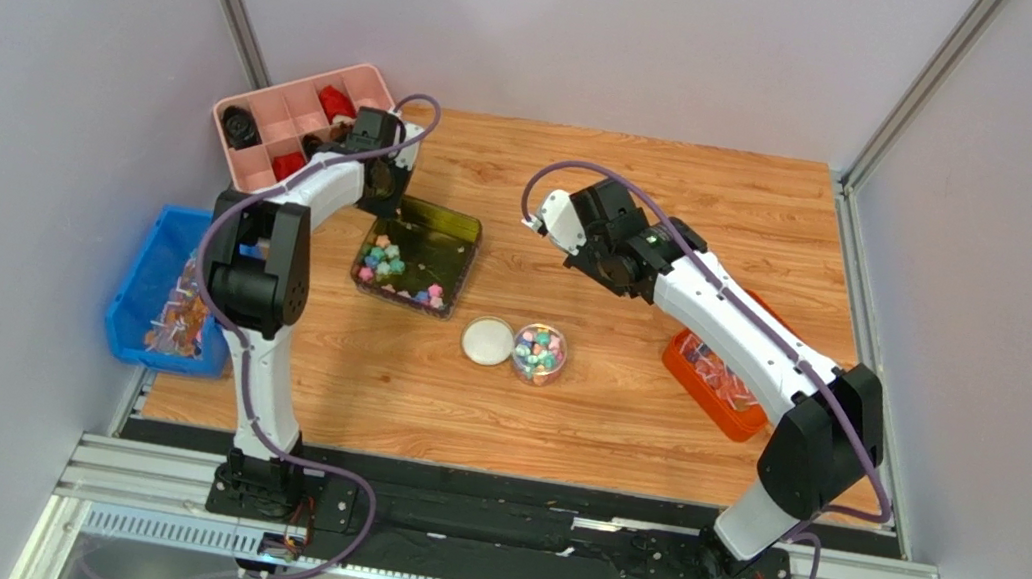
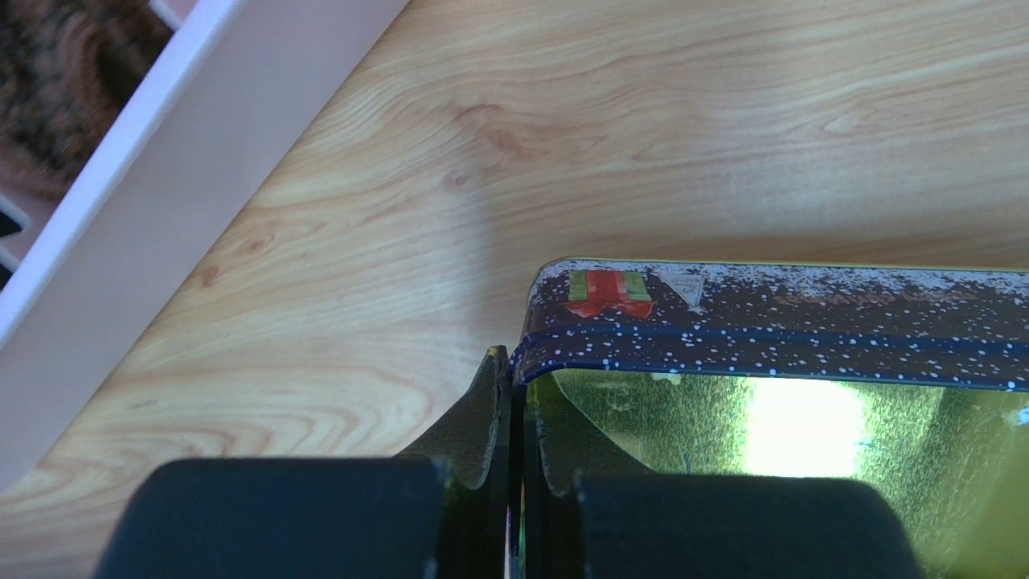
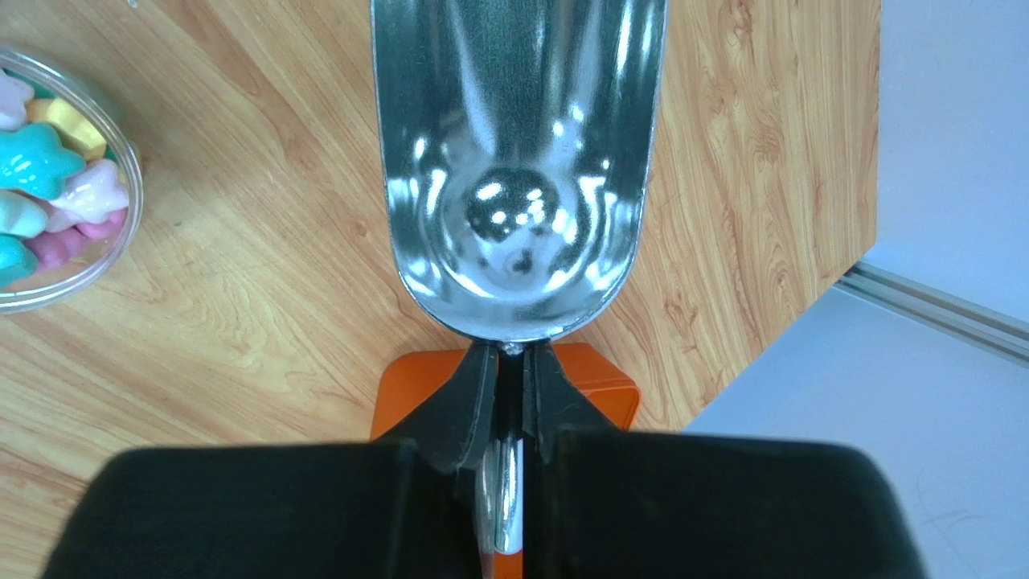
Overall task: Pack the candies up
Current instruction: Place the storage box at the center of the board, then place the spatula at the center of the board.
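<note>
Pinching the upright wall of a dark rectangular tin close to one rounded corner, the left gripper has its jaws drawn almost together, one finger outside the wall and one inside. The tin's outer band is dark blue with white speckles and a small red-and-green bow print; its inside is glossy, mirror-like green-gold metal. In the top view, loose pastel candies lie scattered on the tin's floor, mostly along its left and near sides.

More of them, in pink, turquoise, yellow and white and star-like in shape, fill a round clear plastic cup standing on the wood-grain table in front of the tin. A flat round white lid lies just beside the cup on its left.

The right gripper is clamped narrowly on the thin handle of a shiny metal scoop, whose rounded, polished bowl is empty and hangs over bare table near the cup.

A pink compartment tray at the far left holds dark red and black pieces. A blue bin beside the table's left edge and an orange bin under the right arm hold wrapped sweets.
</note>
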Action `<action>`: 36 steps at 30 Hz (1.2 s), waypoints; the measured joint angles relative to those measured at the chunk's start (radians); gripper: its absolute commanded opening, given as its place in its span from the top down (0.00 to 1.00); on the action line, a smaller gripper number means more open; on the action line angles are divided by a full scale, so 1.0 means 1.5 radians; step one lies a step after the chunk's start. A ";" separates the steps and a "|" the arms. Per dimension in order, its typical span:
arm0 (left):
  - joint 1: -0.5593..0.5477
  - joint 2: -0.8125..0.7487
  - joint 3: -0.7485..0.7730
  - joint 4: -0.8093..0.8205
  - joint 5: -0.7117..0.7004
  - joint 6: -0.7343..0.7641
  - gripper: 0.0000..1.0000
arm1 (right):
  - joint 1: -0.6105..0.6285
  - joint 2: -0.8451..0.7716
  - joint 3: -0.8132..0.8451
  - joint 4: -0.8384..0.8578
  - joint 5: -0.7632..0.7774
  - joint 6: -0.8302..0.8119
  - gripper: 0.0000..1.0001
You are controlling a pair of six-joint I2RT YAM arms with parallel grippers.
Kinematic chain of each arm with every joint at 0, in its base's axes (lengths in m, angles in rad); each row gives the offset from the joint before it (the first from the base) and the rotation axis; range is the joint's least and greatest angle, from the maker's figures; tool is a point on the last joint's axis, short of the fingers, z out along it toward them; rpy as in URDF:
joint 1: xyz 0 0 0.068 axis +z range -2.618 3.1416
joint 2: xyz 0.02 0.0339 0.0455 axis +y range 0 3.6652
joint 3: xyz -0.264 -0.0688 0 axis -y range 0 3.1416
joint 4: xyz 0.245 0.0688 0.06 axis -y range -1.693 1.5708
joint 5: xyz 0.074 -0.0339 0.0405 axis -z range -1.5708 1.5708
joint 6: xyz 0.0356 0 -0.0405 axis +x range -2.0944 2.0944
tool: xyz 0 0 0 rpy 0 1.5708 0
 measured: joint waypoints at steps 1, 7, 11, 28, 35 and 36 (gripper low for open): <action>0.000 0.011 0.012 -0.007 0.005 0.000 1.00 | 0.000 0.002 0.000 0.004 -0.001 0.002 1.00; 0.000 0.099 0.146 -0.086 0.029 -0.001 1.00 | 0.000 0.011 0.000 0.015 -0.004 0.011 1.00; -0.002 0.165 0.254 -0.135 0.046 -0.004 1.00 | 0.000 0.014 0.000 0.022 -0.005 0.016 1.00; -0.059 0.338 0.572 -0.262 0.011 -0.013 0.80 | 0.000 0.016 0.001 0.043 -0.006 0.027 1.00; -0.076 0.356 0.617 -0.273 -0.014 -0.017 0.59 | 0.005 0.016 0.000 0.046 -0.006 0.031 1.00; -0.077 0.356 0.618 -0.273 -0.015 -0.017 0.59 | 0.006 0.016 0.000 0.046 -0.006 0.031 1.00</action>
